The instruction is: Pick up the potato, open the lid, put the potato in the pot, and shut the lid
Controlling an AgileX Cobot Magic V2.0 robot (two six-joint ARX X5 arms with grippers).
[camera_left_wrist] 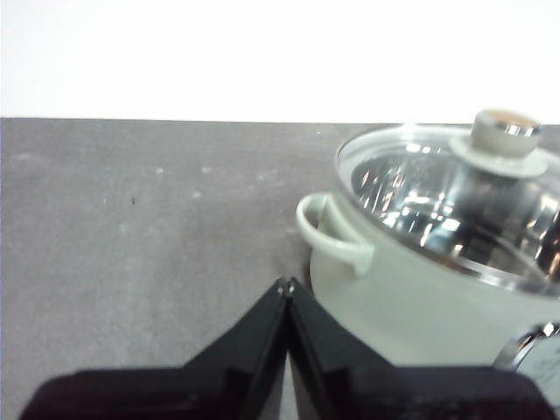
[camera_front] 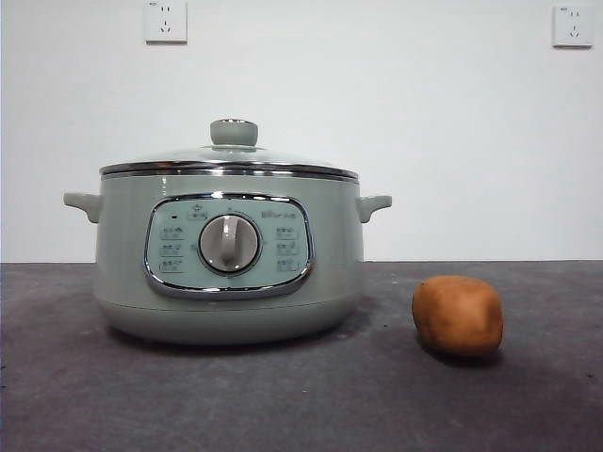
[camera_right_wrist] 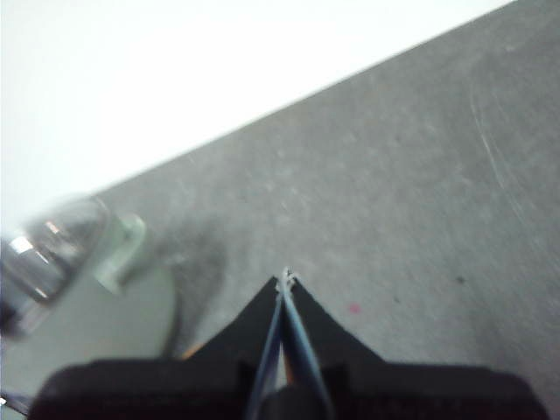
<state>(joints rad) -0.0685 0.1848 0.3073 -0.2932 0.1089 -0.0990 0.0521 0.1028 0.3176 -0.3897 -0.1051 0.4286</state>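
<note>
- Nearest the front camera, the potato lies on the dark grey counter, just beside the pot but not touching it; its skin is matte orange-brown and its shape rounded and a little blocky.
- Pale sage-green and round, the pot has 2 small side handles and a chrome-framed control panel with 1 central dial.
- Closed on the pot sits the lid, a shallow glass dome with a shiny chrome rim and a pale green knob.
- Only the front view shows the whole potato, the panel in full and 2 white wall sockets; neither arm appears in it.
- From the left wrist view, the shiny metal interior shows through the lid's glass, which the front view hides; the left end effector has its black jaws pressed together, holding nothing, near 1 pot handle.
- Blurred, the right wrist view catches only an edge of the pot, a handle and slivers of the potato; the right end effector also has its jaws together, empty, over speckled bare counter.
</note>
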